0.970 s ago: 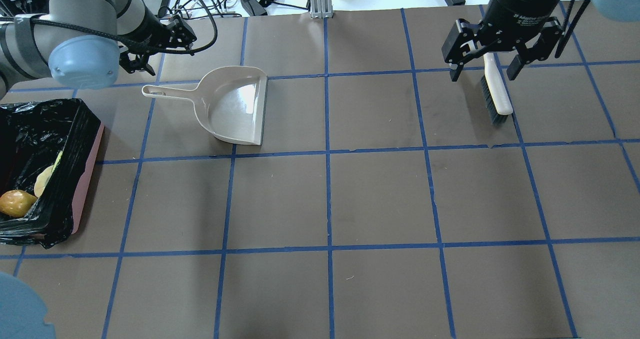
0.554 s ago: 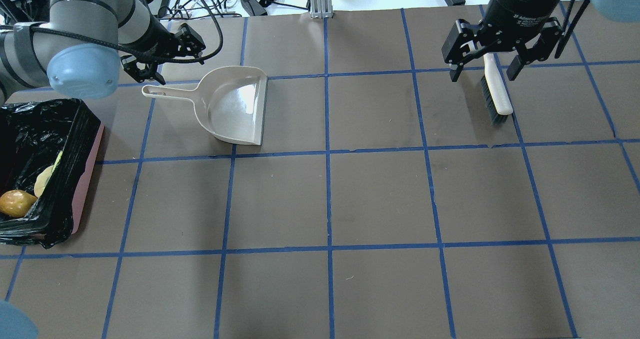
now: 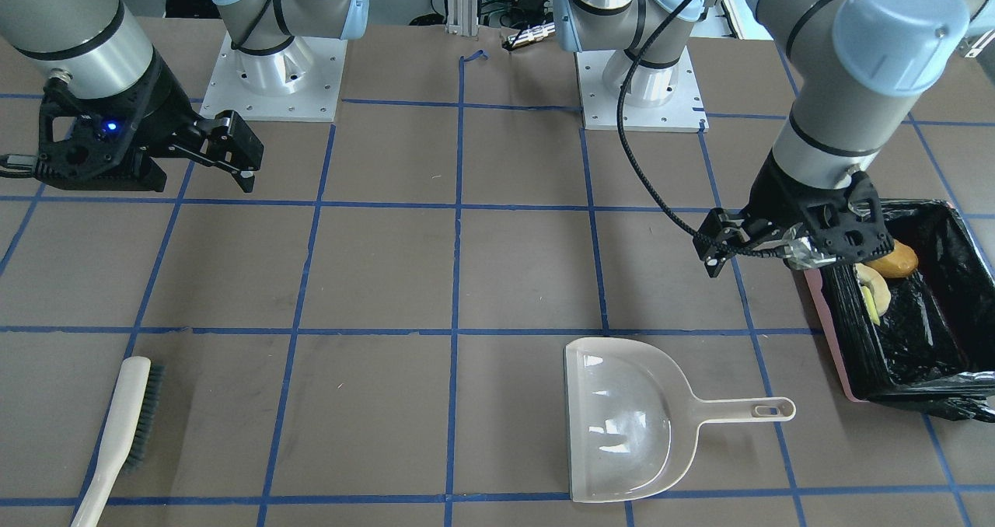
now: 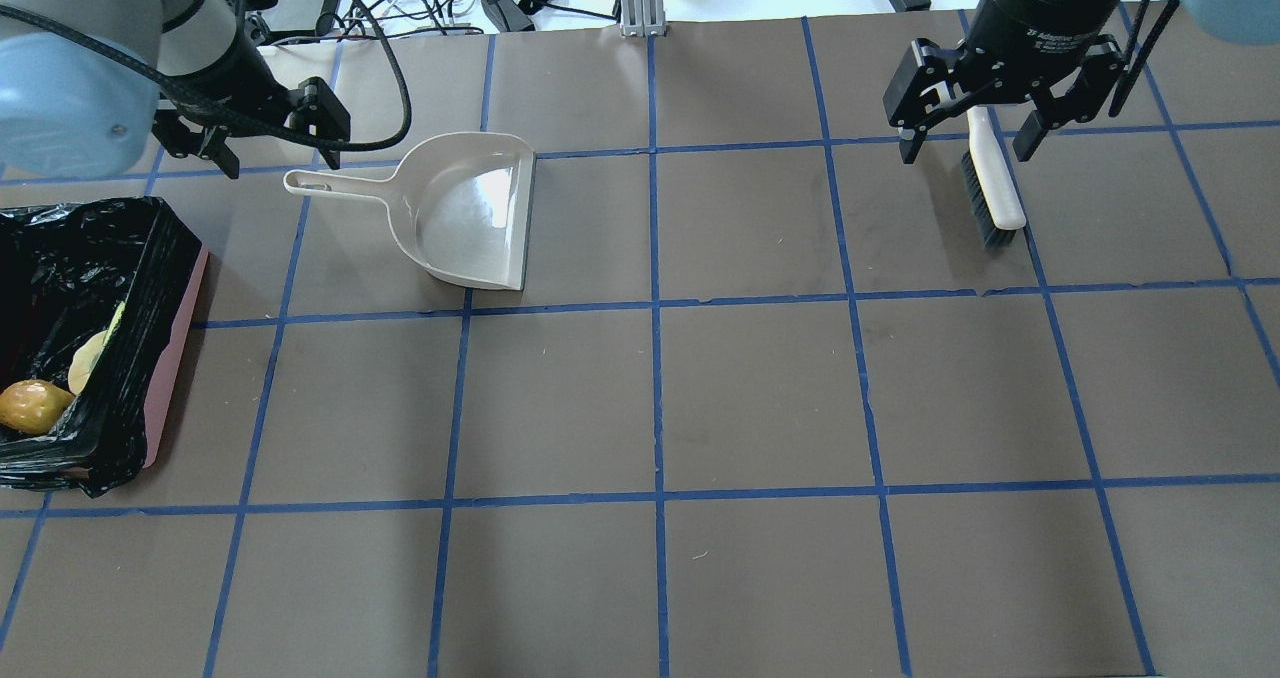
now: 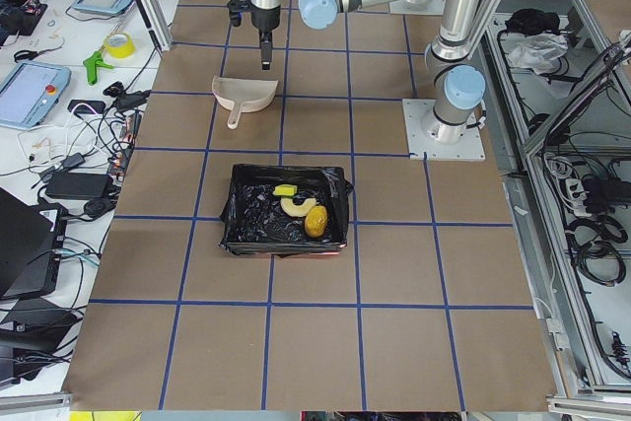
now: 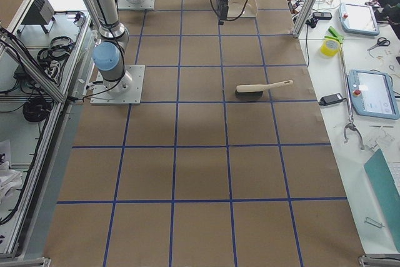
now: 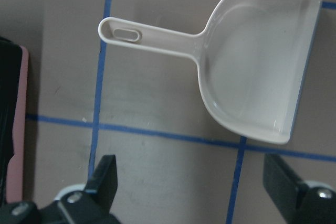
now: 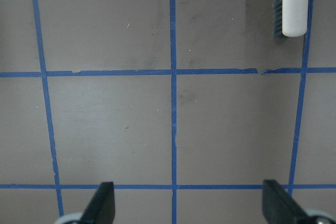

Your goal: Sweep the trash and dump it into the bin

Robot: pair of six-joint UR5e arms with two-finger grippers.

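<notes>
The trash lies in the bin point(image 4: 172, 358), a pink container with a black bag at the table's left edge. It holds the golden-brown lump point(image 4: 30, 405), the tan croissant point(image 4: 88, 358) and the yellow-green wedge point(image 4: 117, 318). They also show in the front view: the lump point(image 3: 894, 261), the croissant point(image 3: 872, 280) and the bin point(image 3: 830, 340). My left gripper point(image 4: 280, 143) is open and empty, up above bare table just on the near side of the beige dustpan. My right gripper point(image 4: 968, 148) is open and empty, high above bare table to the near left of the brush point(image 4: 1000, 193).
The dustpan point(image 3: 622, 418) lies flat and empty, mouth toward the table's middle. The brush point(image 3: 116, 434) lies on its side on the table's right part. Cables and gear sit past the far edge. Blue tape lines grid the brown table.
My left arm has swung to the left and its gripper has turned, now over bare table just on the near side of the dustpan. The right arm, brush, dustpan and bin have not moved.
</notes>
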